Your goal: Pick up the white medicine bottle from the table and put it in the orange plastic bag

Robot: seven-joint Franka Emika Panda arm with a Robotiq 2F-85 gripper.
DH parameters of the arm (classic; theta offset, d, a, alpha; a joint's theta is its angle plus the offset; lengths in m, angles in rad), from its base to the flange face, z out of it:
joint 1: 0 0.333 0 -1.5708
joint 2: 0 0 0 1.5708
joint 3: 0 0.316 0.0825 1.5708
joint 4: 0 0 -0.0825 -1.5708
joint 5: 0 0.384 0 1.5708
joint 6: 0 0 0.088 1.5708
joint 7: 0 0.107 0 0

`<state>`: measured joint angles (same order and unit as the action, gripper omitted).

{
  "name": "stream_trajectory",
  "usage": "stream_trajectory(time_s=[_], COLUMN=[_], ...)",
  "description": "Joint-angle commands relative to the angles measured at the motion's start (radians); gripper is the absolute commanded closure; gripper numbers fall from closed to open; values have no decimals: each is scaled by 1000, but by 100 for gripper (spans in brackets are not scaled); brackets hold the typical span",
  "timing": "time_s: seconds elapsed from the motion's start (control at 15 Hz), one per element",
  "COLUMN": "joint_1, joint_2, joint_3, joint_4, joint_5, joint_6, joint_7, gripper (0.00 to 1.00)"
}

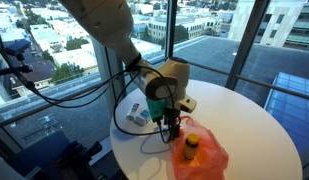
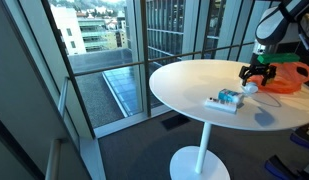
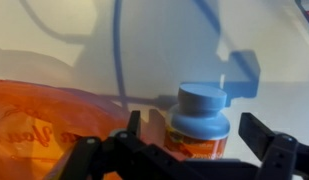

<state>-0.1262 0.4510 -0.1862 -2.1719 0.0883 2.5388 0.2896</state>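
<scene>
The white medicine bottle (image 3: 200, 104) lies on its side on the table (image 1: 249, 125). In the wrist view its cap and shoulder look pale bluish in shadow, with an orange band lower down. My gripper (image 3: 194, 130) is open, with one finger on each side of the bottle and not touching it. In an exterior view the gripper (image 2: 256, 74) hangs just above the small white bottle (image 2: 250, 88). In an exterior view the gripper (image 1: 171, 127) hides the bottle. The orange plastic bag (image 1: 202, 158) lies crinkled right beside it, and also shows in the wrist view (image 3: 44, 125).
A dark amber bottle with a yellow cap (image 1: 191, 148) stands at the bag. A flat blue-and-white pack (image 1: 137, 115) lies near the table's edge, also in an exterior view (image 2: 226, 100). Glass walls with railings surround the table. A cable hangs from the arm.
</scene>
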Motion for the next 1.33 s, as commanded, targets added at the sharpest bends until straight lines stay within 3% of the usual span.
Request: stream_trajectory(time_s=[0.0, 0.53, 0.67, 0.93, 1.27], joint_1=[10, 22, 25, 36, 60], joint_2=[19, 41, 46, 53, 27], joint_3=[-9, -6, -6, -5, 3], joint_4=[16, 26, 32, 40, 26], joint_5=[-1, -4, -5, -12, -25], joint_6=[13, 14, 13, 11, -1], joint_7=[19, 17, 17, 17, 3], gripper=[0, 0, 26, 60, 63])
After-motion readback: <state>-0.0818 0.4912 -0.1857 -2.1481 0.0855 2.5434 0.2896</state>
